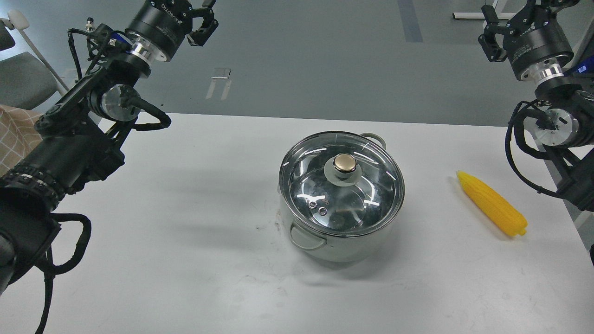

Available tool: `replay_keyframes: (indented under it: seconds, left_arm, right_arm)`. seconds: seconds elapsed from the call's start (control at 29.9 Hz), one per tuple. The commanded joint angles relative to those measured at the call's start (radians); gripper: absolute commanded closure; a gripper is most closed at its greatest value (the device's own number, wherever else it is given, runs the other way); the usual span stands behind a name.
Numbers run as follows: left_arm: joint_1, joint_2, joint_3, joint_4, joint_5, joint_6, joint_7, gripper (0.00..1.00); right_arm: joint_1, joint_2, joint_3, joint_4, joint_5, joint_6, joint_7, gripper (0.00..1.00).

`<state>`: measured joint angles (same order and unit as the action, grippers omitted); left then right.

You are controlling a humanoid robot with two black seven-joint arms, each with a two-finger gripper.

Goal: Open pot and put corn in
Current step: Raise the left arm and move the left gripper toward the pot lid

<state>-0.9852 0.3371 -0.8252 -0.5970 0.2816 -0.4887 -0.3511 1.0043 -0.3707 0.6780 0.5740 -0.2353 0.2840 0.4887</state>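
Pot (341, 241) lidded mid-table, corn (492, 204) lying to its right.
Left gripper (204, 21) hangs far left with fingers apart, holding nothing; glass lid (325, 195) sits closed on the pot; right gripper (499, 28) hangs far right, open and empty.

Lidded pot (345, 241) mid-table; corn (492, 203) lying well right; arms raised.

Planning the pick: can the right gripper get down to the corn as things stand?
Probably yes. The corn lies alone on the table, apart from the pot, on the right gripper's side, with nothing over it. The gripper is raised well above the table.
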Motion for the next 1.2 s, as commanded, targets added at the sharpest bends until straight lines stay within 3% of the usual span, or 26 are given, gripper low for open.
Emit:
replay_keyframes:
  seconds: [0.0, 0.73, 0.94, 1.0, 1.07, 1.17]
  left_arm:
    - [-0.009, 0.003, 0.011, 0.039, -0.001, 0.000, 0.003, 0.02]
    - [-0.013, 0.031, 0.080, 0.025, 0.013, 0.013, -0.026, 0.02]
    - [-0.026, 0.100, 0.098, -0.150, 0.122, 0.038, -0.031, 0.02]
    - [-0.033, 0.134, 0.097, -0.236, 0.200, 0.085, -0.034, 0.02]
    - [-0.032, 0.181, 0.097, -0.367, 0.278, 0.137, -0.063, 0.02]
    - [-0.032, 0.229, 0.097, -0.487, 0.374, 0.153, -0.080, 0.02]
  right_arm:
    - [-0.004, 0.001, 0.000, -0.002, -0.006, -0.005, 0.000, 0.00]
    - [-0.009, -0.068, -0.129, 0.012, -0.006, -0.011, 0.000, 0.00]
    - [-0.029, -0.088, -0.129, 0.017, -0.004, -0.012, 0.000, 0.00]
    - [-0.038, -0.088, -0.129, 0.017, -0.004, -0.017, 0.000, 0.00]
    - [-0.049, -0.088, -0.129, 0.017, -0.004, -0.025, 0.000, 0.00]
    - [-0.055, -0.088, -0.129, 0.018, -0.004, -0.026, 0.000, 0.00]
